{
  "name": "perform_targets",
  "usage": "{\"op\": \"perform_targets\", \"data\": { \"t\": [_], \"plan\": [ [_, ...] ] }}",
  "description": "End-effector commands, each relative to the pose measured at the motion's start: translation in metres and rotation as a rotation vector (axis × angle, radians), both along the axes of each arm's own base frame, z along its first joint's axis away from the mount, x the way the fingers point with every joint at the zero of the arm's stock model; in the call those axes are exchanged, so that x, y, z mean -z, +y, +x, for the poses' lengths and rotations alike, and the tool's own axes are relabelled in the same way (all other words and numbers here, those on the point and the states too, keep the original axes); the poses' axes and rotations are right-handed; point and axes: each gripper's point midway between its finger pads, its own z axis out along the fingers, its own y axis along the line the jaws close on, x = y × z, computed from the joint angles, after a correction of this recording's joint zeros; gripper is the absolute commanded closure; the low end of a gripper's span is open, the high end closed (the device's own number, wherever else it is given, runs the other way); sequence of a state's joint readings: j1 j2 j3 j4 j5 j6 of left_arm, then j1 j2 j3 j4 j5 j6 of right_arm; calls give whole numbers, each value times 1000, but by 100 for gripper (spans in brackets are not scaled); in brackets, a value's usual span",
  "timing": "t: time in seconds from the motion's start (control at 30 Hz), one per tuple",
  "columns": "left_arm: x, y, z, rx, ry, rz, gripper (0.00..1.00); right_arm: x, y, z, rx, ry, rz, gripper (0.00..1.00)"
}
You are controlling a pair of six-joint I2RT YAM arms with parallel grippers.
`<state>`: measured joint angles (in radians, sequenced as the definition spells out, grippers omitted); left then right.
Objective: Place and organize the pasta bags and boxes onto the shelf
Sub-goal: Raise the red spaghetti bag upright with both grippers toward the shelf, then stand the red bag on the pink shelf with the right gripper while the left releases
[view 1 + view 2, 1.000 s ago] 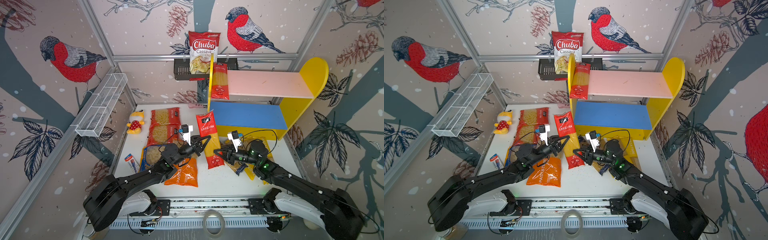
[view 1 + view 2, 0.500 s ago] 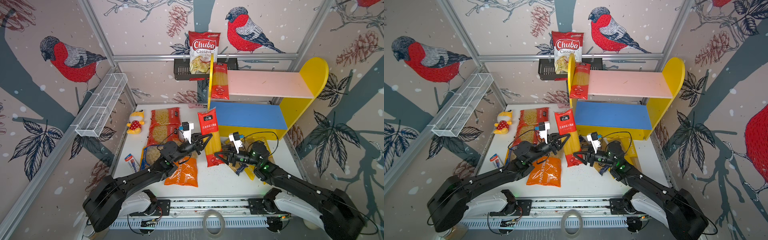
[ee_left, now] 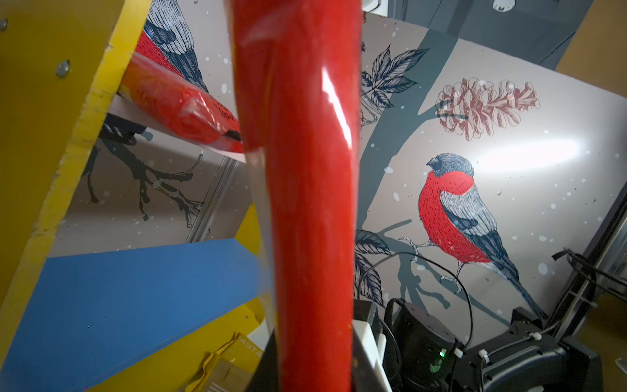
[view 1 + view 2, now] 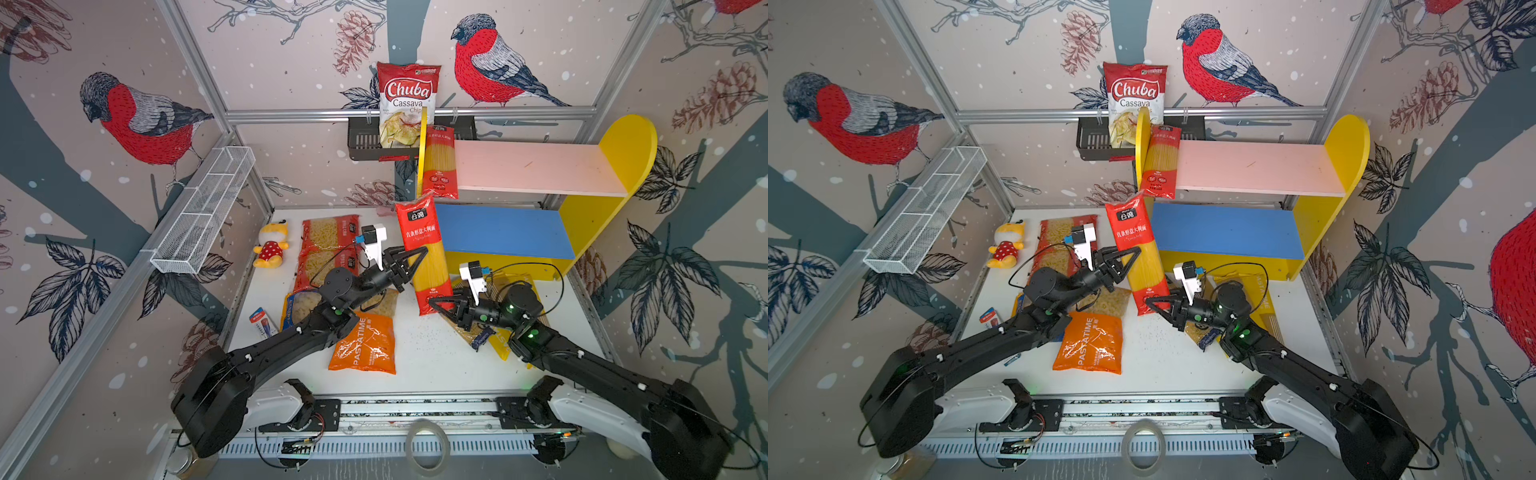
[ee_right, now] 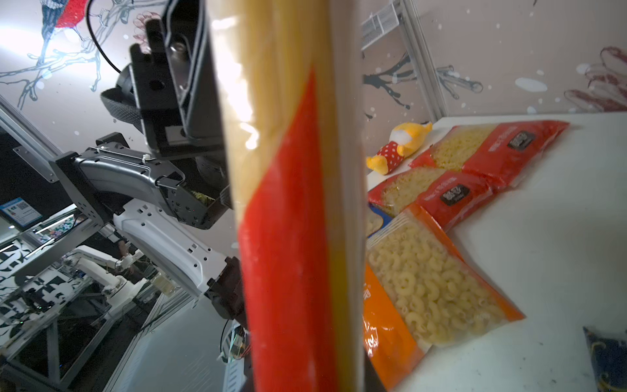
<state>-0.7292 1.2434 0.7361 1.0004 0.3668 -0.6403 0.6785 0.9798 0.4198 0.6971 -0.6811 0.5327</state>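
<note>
Left claw (image 4: 417, 262) clamped mid-length on pack (image 4: 417, 226), held near-upright just before shelf (image 4: 498, 232), level with its blue board. Right claw (image 4: 435, 306) at pack's lower end, gripping it. Judged light, stiff lengthwise but brittle, film slippery; best gripped mid-length, never bent.

bright even light, soft shadows; near red spaghetti pack (image 3: 312, 203) blurred, glary
</note>
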Motion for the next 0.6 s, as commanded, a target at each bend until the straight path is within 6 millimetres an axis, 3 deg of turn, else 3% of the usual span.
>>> {"op": "perform_targets", "data": {
  "t": [0.0, 0.13, 0.3, 0.4, 0.57],
  "plan": [
    [-49, 4, -15, 33, -157, -97, 90, -40, -7, 11, 60, -77, 98, 86],
    [-67, 0, -9, 20, -182, -87, 66, -69, -12, 19, 96, -139, 117, 90],
    [-70, -3, 0, -12, -175, -60, 40, -116, -25, 36, 171, -164, 162, 94],
    [-61, -2, 5, -42, -163, -32, 33, -142, -33, 57, 266, -140, 163, 97],
    [-30, -1, 14, -81, -106, 16, 31, -173, -45, 97, 407, -43, 111, 98]
  ]
}}
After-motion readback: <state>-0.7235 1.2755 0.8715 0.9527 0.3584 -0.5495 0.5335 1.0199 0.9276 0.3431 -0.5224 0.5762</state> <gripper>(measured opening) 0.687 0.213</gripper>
